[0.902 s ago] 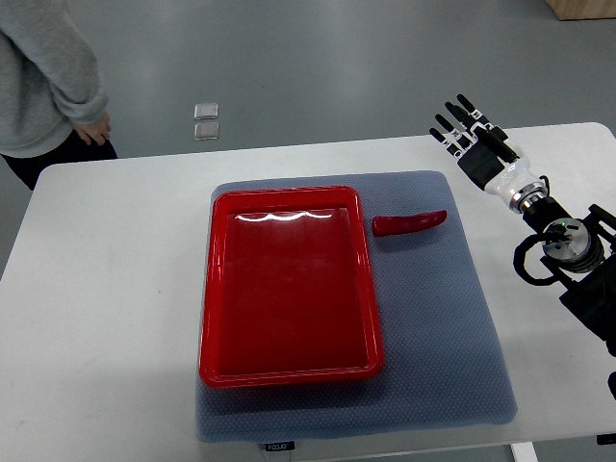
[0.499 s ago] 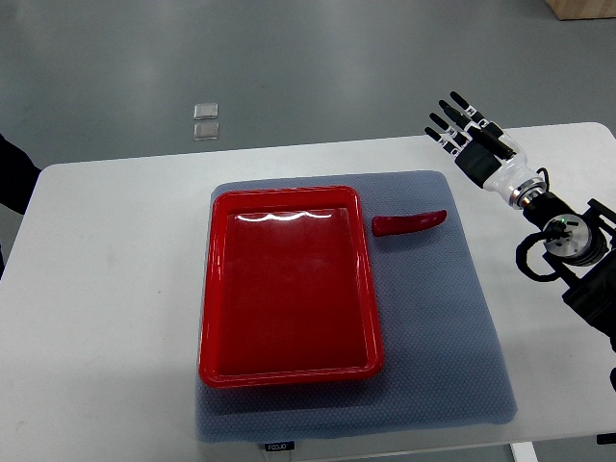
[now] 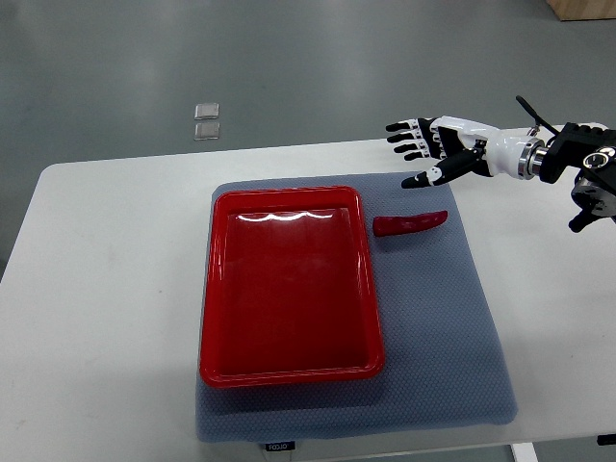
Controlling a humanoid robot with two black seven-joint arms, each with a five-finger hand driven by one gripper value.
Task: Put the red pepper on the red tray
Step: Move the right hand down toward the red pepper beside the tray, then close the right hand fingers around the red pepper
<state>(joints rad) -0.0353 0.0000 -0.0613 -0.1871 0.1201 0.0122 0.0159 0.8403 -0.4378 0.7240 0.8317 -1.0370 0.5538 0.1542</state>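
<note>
I observed the right hand (image 3: 433, 154) above the far edge of the grey mat (image 3: 452, 318), fingers spread wide and holding nothing. The red pepper (image 3: 410, 223) lay on the mat just beside the red tray (image 3: 217, 289), at its far right corner, below the hand and apart from it.

A red tray (image 3: 289, 284) lies on a grey mat (image 3: 443, 318) at frame centre, on the white table (image 3: 106, 289). The red pepper (image 3: 410, 223) rests just right of it. The right hand (image 3: 438, 149), fingers (image 3: 404, 137) spread, hovers at upper right.
</note>
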